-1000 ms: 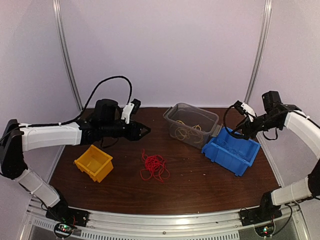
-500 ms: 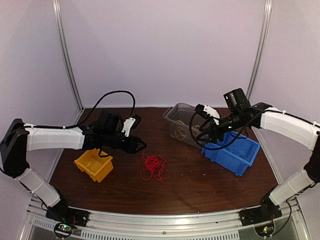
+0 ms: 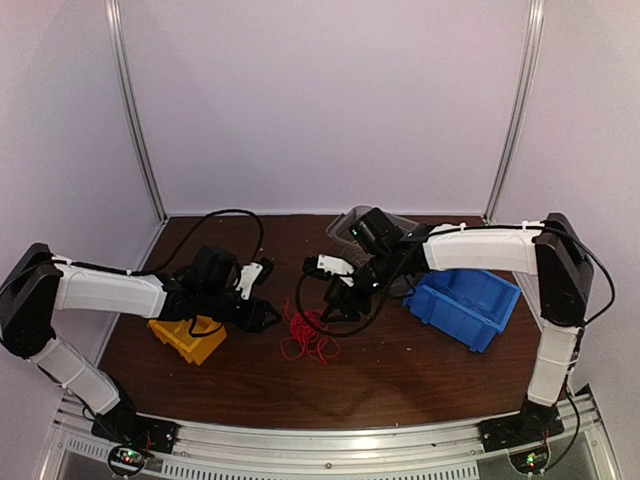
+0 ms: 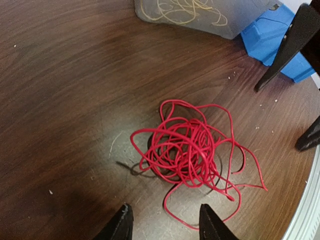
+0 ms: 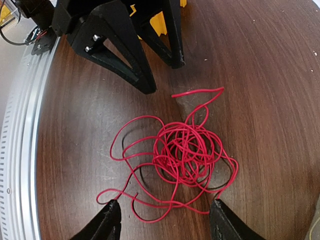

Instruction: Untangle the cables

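Top external view: left gripper [image 3: 271,316] and right gripper [image 3: 333,307], both spread, flank the red cable tangle [image 3: 308,336], likely to pull it apart.

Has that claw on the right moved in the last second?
Yes. The right gripper swung left, from by the blue bin to the red cables.
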Tool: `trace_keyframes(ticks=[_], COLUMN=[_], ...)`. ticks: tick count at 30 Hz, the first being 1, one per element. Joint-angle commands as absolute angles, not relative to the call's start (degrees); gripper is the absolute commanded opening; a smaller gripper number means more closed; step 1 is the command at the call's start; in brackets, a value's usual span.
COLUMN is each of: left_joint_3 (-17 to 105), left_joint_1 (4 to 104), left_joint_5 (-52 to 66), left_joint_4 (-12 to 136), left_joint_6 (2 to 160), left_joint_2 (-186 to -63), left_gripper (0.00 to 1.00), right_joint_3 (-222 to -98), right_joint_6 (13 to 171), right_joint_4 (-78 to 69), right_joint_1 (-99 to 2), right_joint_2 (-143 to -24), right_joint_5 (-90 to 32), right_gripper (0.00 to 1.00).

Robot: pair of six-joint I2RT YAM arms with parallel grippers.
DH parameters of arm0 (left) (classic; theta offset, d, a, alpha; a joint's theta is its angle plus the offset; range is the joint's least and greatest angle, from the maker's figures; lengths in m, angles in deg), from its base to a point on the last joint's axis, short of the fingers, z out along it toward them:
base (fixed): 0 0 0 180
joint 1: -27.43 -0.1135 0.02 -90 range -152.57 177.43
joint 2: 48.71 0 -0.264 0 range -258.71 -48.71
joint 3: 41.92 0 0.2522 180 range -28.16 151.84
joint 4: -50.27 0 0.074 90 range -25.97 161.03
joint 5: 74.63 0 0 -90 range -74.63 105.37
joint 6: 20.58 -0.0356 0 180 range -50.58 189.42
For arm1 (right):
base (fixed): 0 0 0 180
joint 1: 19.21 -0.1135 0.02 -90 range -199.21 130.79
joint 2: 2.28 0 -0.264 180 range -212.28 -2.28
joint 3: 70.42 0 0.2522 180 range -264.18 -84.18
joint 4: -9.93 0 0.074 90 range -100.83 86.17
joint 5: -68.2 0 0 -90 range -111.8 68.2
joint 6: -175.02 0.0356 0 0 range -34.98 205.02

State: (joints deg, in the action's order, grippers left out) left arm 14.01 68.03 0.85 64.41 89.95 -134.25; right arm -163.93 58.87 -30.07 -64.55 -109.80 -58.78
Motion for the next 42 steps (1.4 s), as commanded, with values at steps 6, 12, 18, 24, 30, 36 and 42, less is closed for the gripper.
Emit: trace_keyframes(ticks=[6,12,18,24,30,36,42], left_joint_3=[12.1,15.9,17.2,17.5,19.3,20.8,24.1], left_joint_1=[68.0,67.9,67.3,66.7,65.9,65.9,65.9], left_joint_5=[1.1,2.9,5.1,4.2,0.5,1.3,3.7], left_joint_4=[47.1,48.5,46.8,43.6,41.8,43.0,52.3], left_joint_6=[93.3,94.5,95.0,95.7,97.4,97.0,94.4], left_joint_2=[-138.4,-143.5,-146.7,-146.8,-149.3,-148.8,-136.0], left_gripper=[0.46,0.46,0.44,0.36,0.23,0.00,0.00], right_joint_3=[-171.6,-173.0,-172.5,-172.7,-172.4,-170.9,-164.2], right_joint_6=[62.9,63.9,64.4,66.7,68.1,68.6,68.2], right_joint_4=[-27.9,-27.6,-26.8,-25.4,-24.3,-24.9,-23.7], right_joint_1=[-66.2,-66.4,-66.5,-66.5,-66.4,-66.2,-64.5], right_joint_2=[-119.2,-121.9,-123.8,-125.0,-125.3,-124.7,-119.5], right_joint_5=[-57.5,-58.1,-56.9,-57.5,-55.4,-54.4,-52.5], right_gripper=[0.61,0.62,0.61,0.49,0.34,0.15,0.11])
